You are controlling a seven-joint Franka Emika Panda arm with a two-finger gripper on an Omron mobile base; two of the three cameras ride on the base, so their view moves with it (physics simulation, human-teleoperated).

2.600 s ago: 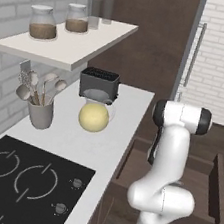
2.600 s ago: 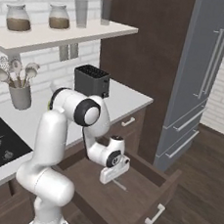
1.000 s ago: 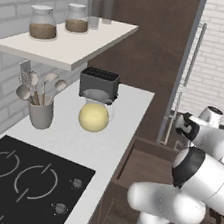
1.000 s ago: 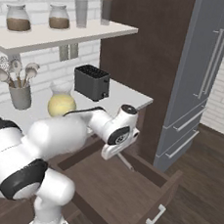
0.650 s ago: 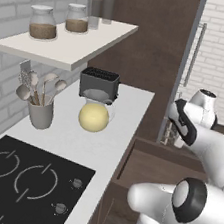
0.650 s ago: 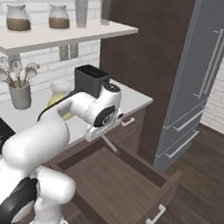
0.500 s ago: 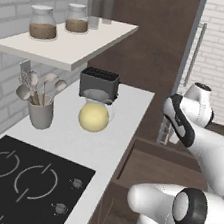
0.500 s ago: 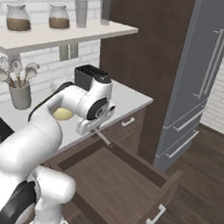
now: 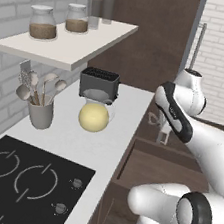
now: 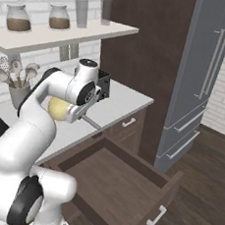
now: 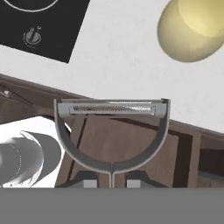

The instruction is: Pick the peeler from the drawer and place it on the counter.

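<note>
The jaws are clamped on the peeler, which sits in the middle of the hand view: its looped head opens upward in the frame, the blade bar running across between the two prongs, and the thin handle drops down between the dark fingertips at the bottom edge. In the right base view the peeler shows as a thin grey stick slanting down from the gripper, just left of centre, above the front edge of the desk. It hangs clear of the drawer, which stands open in the lower middle of that frame with nothing visible on its floor.

The peeler looks light, stiff and smooth, all thin metal, so it should carry without sagging, but it could pivot or slip in a pinch on so slim a handle. Holding the handle close to where the head forks, as appears to be the case, seems the steadiest place.

Judging by the hand view, the head hangs roughly over the seam between drawer and desk, with the yellow round jug at upper right and the cooktop at upper left. The setting-down is not yet done.
</note>
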